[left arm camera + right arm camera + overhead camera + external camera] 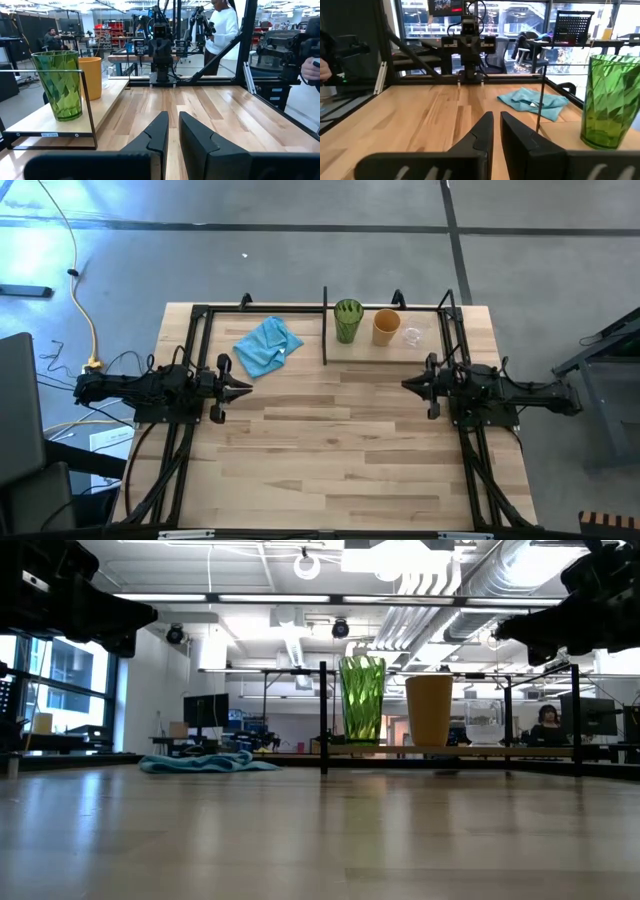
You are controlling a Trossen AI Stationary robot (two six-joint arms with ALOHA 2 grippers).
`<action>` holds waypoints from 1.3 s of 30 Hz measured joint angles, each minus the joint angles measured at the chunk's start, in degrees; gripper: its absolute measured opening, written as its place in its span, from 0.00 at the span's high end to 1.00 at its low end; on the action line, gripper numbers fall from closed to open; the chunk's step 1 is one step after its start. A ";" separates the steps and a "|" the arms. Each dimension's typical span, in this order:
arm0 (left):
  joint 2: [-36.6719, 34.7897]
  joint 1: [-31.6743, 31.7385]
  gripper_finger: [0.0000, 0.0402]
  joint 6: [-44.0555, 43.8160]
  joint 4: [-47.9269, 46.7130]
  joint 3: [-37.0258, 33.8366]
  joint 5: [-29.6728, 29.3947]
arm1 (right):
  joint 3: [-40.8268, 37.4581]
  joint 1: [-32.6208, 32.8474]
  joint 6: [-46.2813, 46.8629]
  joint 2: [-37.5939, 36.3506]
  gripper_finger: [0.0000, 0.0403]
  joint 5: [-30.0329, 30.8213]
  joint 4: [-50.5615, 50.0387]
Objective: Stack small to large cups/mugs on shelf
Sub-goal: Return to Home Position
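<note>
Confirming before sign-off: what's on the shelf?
On the shelf stand the green tumbler, orange cup and clear glass, upright in a row, not nested. The board beneath each cup is bare. The left gripper and right gripper wait clear of it.

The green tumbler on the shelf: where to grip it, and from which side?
Probably its rim, from above: one finger inside, one outside on the side nearest the middle of the table. The green tumbler stands upright, mouth open, with the divider and the orange cup close at its flanks.

A butcher-block wooden tabletop (340, 440) bears a crumpled blue cloth (267, 346) and a black-framed wooden shelf board (380, 354); on it stand a green ribbed tumbler (348, 320), orange cup (386, 327), tiny clear glass (412, 336).
</note>
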 joint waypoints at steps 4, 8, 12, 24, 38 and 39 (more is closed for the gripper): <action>-0.02 -0.01 0.91 0.00 0.00 0.00 0.00 | 0.00 0.00 0.02 0.00 0.94 -0.86 -0.08; 0.00 -0.01 0.91 -0.14 0.00 0.00 0.00 | 0.00 0.00 0.11 0.02 0.94 -1.49 -0.13; -0.02 -0.02 0.91 -0.15 0.00 0.00 0.00 | 0.11 0.00 0.15 0.02 0.94 -4.14 -0.08; -0.02 -0.02 0.91 -0.63 -0.02 0.00 0.00 | 0.17 0.02 0.13 0.02 0.94 -4.35 -0.28; -0.02 0.00 0.91 -1.51 0.00 0.00 -0.02 | 0.22 0.00 1.08 0.02 0.94 -5.12 -0.35; -0.02 -0.01 0.91 -1.51 0.00 0.00 -0.02 | 0.22 0.00 0.25 0.02 0.94 -6.19 -0.16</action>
